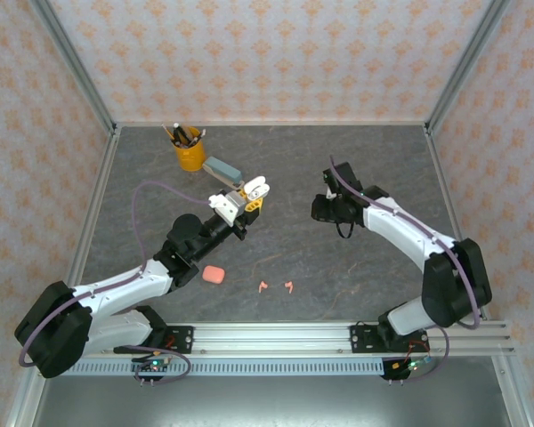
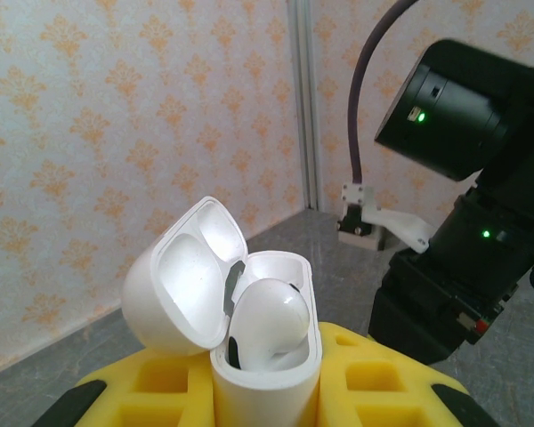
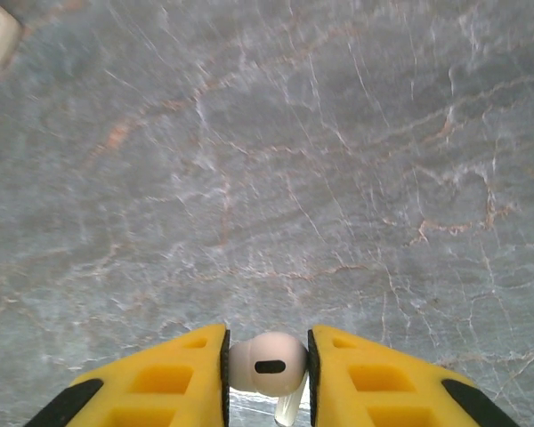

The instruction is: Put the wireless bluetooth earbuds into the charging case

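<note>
Top view: left gripper (image 1: 252,196) is holding the open charging case (image 1: 260,185) aloft, pink earbuds (image 1: 262,286) lying on the table (image 1: 356,267). Left wrist: fingers (image 2: 142,391) are clamping the case, one white earbud (image 2: 267,316) sitting inside. Right wrist: right gripper (image 3: 267,356) is pinching another white earbud.

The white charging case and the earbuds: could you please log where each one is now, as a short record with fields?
left jaws: shut on the white charging case, held up with its lid open
inside case: one white earbud, seated
right jaws: shut on a second white earbud, over the table
on table, near edge: pink case; two pink earbuds, loose beside it
far side: yellow cup of pens
</note>
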